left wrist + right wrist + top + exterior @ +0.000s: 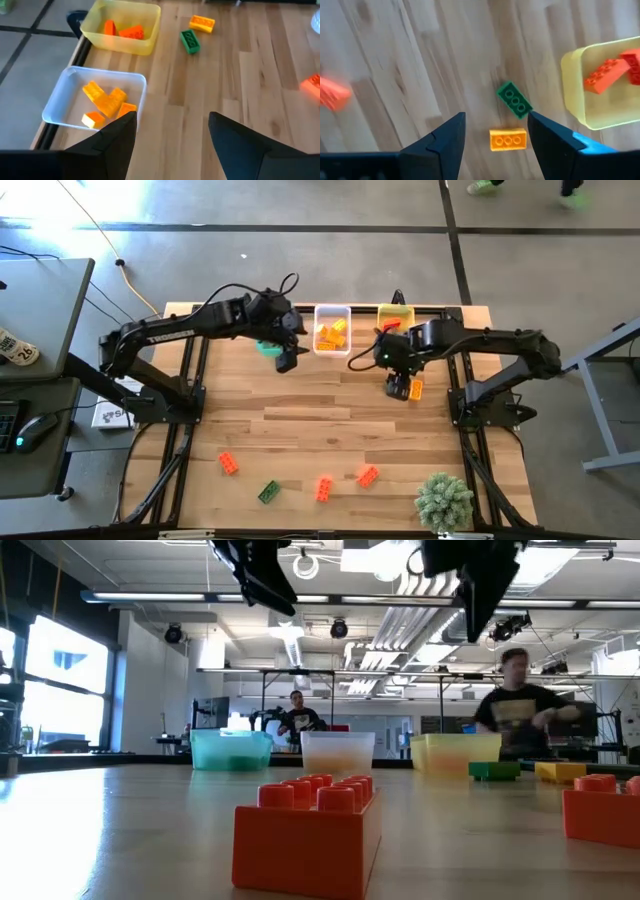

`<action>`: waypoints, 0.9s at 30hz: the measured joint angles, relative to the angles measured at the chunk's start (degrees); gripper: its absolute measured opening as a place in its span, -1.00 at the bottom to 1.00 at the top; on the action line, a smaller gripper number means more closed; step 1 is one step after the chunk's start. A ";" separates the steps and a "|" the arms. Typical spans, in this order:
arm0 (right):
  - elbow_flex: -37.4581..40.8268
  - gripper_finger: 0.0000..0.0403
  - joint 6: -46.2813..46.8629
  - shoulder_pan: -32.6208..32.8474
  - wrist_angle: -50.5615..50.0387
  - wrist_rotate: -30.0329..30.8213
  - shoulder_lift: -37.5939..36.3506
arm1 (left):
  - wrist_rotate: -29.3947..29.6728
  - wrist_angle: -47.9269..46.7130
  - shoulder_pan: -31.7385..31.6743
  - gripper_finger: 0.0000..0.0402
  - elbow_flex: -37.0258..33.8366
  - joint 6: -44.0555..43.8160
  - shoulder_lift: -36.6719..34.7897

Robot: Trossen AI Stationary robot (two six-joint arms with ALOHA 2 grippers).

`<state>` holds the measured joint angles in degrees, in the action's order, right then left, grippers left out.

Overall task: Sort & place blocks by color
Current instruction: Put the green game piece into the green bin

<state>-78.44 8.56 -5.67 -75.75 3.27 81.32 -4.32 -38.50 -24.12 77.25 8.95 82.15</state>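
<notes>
The right gripper [495,137] hangs above the far right part of the wooden table [330,420], its two dark fingers spread apart with nothing between them. Directly beneath it lie a small yellow studded plastic brick [508,139] and a small green studded plastic brick [514,100], just beside each other on bare wood, close to the translucent yellow bin [580,100], which holds orange-red bricks [605,75].

The left gripper [170,135] hovers over the far middle of the table, near the clear bin [65,100]. Its fingers are also spread and empty. The clear bin holds several yellow-orange bricks [105,102]. From the overhead view a translucent teal bin [268,348] sits partly hidden under this arm.

Judging from this, the step in hand looks like a fresh pick on the right side: the right gripper seems lined up over the yellow and green pair. The next move would call for lowering straight down onto one brick only, with the fingers straddling its narrow sides, taking care not to nudge its neighbour.

Much sorting remains. Near the front edge of the table four more bricks are scattered well apart: an orange-red brick [229,464], a green brick [268,492], and two further orange-red bricks [324,489] [368,475]. A fuzzy green plant [444,500] stands at the front right corner. People are visible in the room beyond the table.
</notes>
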 joint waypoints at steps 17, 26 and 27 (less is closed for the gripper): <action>23.21 0.00 -25.63 -1.21 21.03 2.75 -0.05 | 0.68 -2.01 1.03 0.18 -0.02 -2.85 -0.13; 30.13 0.00 -30.74 -3.88 27.81 4.69 -0.05 | 0.68 -1.71 1.03 0.18 -0.02 -4.11 -0.13; 30.44 0.00 -31.14 -4.40 28.66 5.28 -0.05 | 0.68 -1.59 1.03 0.18 -0.02 -4.28 -0.13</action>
<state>-47.99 -22.58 -10.06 -47.10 8.55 81.28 -3.64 -40.09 -23.09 77.23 4.67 82.02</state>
